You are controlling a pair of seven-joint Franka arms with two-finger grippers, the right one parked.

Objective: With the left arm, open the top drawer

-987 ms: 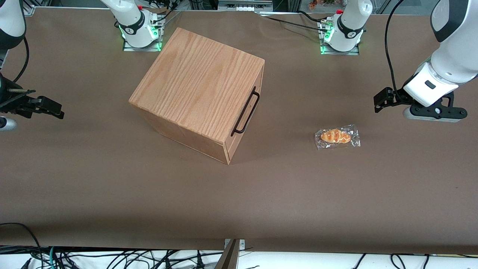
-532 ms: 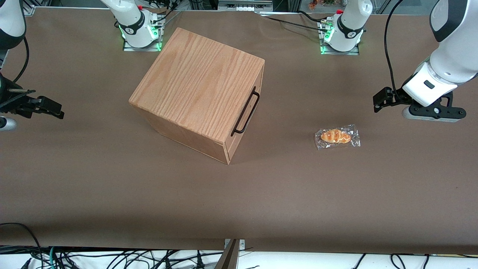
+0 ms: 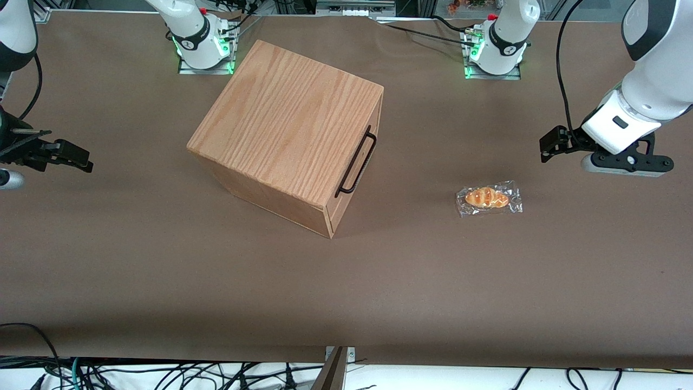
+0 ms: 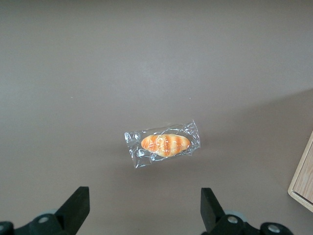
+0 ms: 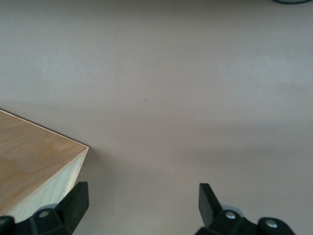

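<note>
Cabinet [image 3: 287, 124]: a box of oak-grain wood with bold streaked figuring on its flat top, standing on the worktop [image 3: 162, 271] turned at an angle, one corner pointing at the front camera. A pale edge of it also shows in the left wrist view [image 4: 304, 180].

Top drawer [image 3: 361, 157]: uppermost in the cabinet face that is turned toward the working arm's end; it sits flush with the cabinet, closed. Little of the drawer front shows from this angle, so its seam is hard to make out.

Handle [image 3: 356, 162]: a thin black wire bent into a long U, standing out from the drawer front, with nothing touching it.

Left arm [image 3: 649, 65]: large, white, round-shelled, with a black cable looping along it, reaching in over the working arm's end of the worktop.

Claw [image 3: 548, 145]: small and black, hanging above the worktop well apart from the cabinet, farther from the front camera than the wrapped bun. Its two fingers [image 4: 76, 208] stand wide apart with nothing between them (the wrist camera looks down between them at the bun).

Wrapped bun [image 3: 489, 198]: an oval, orange-brown glazed roll with pale stripes, sealed in crinkled clear plastic, lying flat on the worktop between the cabinet and the claw.

Worktop: a matte, smooth brown sheet.
</note>
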